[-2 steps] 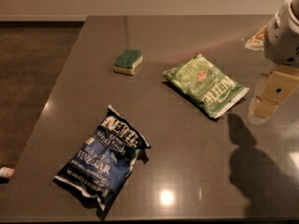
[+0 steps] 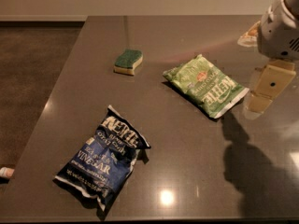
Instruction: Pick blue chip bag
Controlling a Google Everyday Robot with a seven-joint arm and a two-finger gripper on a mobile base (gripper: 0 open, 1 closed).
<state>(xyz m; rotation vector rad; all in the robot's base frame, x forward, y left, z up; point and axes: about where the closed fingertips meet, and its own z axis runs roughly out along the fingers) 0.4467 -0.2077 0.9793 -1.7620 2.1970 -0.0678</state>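
Resting surface: dark grey table (image 2: 187,139) with a glossy top, seen from above at an angle.
Blue chip bag (image 2: 103,158): crinkly navy bag, white lettering reading "VINEGAR"; lies flat near the front left corner of the table, slanted, its top end pointing up and away from the viewer. Nothing touches it.
Green chip bag (image 2: 205,85): light green bag; lies flat at centre right, slanted, well apart from the blue one.
Sponge (image 2: 128,61): green top on a yellow base; sits further back, left of the green chip bag and apart from it.
Gripper (image 2: 258,105): tan, hanging at the right edge of the view above the table, just beside the green chip bag's right end and far from the blue chip bag. Holds nothing visible; it is wide open.
Arm housing (image 2: 280,29): white, rounded, upper right corner, directly above the gripper.
Shadow (image 2: 252,157): dark patch on the table below the gripper.
Floor (image 2: 32,78): brown, left of the table.
Small object (image 2: 5,172): pale, at the left edge on the floor; too cut off to identify.
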